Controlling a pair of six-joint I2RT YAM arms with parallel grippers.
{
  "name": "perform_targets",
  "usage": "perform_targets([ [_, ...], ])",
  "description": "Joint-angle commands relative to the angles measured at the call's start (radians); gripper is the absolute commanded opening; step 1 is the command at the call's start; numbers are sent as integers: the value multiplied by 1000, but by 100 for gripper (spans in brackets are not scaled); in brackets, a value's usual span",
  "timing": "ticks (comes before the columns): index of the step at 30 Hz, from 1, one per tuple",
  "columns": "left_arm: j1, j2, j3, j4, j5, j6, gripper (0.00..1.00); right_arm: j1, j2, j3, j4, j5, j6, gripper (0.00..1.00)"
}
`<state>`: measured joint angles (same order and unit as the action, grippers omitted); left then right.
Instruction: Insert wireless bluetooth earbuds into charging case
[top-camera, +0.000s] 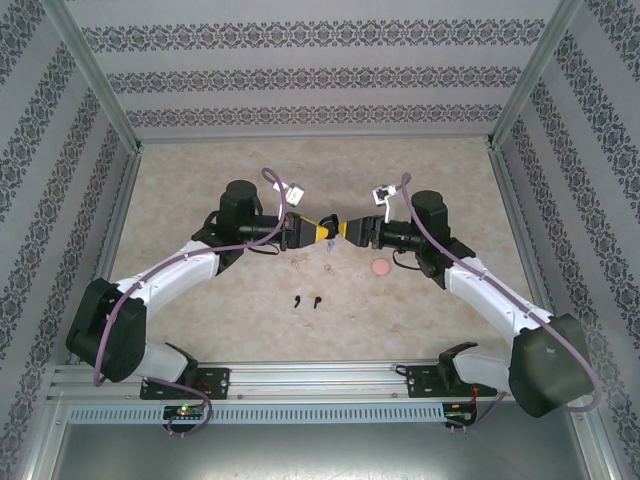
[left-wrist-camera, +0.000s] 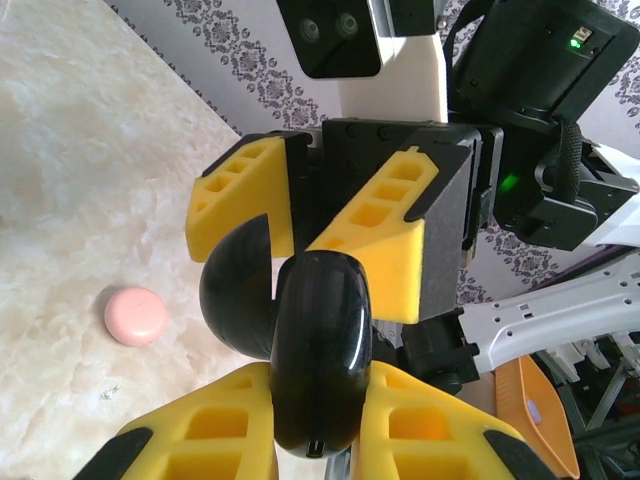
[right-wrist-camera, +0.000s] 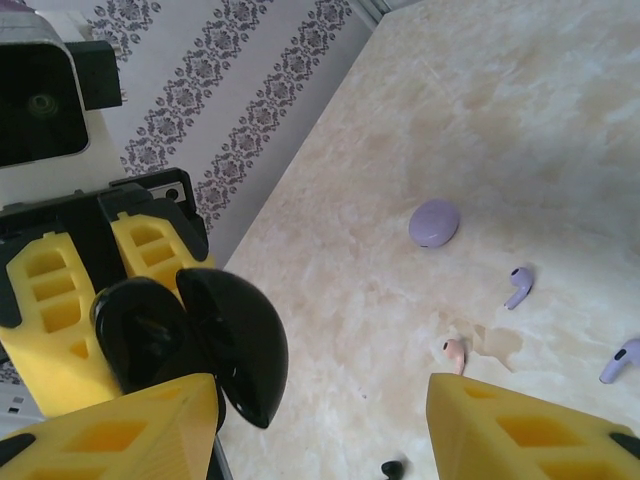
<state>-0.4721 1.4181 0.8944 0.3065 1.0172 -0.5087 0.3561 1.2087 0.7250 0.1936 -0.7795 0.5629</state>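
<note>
Arms reach inward, nose-to-nose over table (top-camera: 200, 180) | left tool (left-wrist-camera: 316, 405) clamps open black case (left-wrist-camera: 322, 340) | right tool (right-wrist-camera: 320, 400) spread wide

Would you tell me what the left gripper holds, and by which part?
The left gripper clamps the open black case across its base half's sides.

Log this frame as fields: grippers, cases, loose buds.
left gripper: shut on black case, lid open
right gripper: open, facing the case lid
pink case: closed, on table
lilac case: closed, on table
black buds: two, loose on table
lilac buds: two, loose on table
pink bud: one visible, loose on table
</note>
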Motion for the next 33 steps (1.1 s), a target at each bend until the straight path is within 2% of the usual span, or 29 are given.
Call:
perform_targets([
  [1,-16,-5,33,45,18,6,0,12,13,30,41,-20,1,57],
  [20,-25,3,50,34,6,16,0,46,60,40,63,-14,8,46],
  [26,-29,4,43,28,5,22,0,45,61,49,66,-3,10,31],
  [33,-33,15,26,37,-3,19,0,47,61,71,65,-13,23,1],
])
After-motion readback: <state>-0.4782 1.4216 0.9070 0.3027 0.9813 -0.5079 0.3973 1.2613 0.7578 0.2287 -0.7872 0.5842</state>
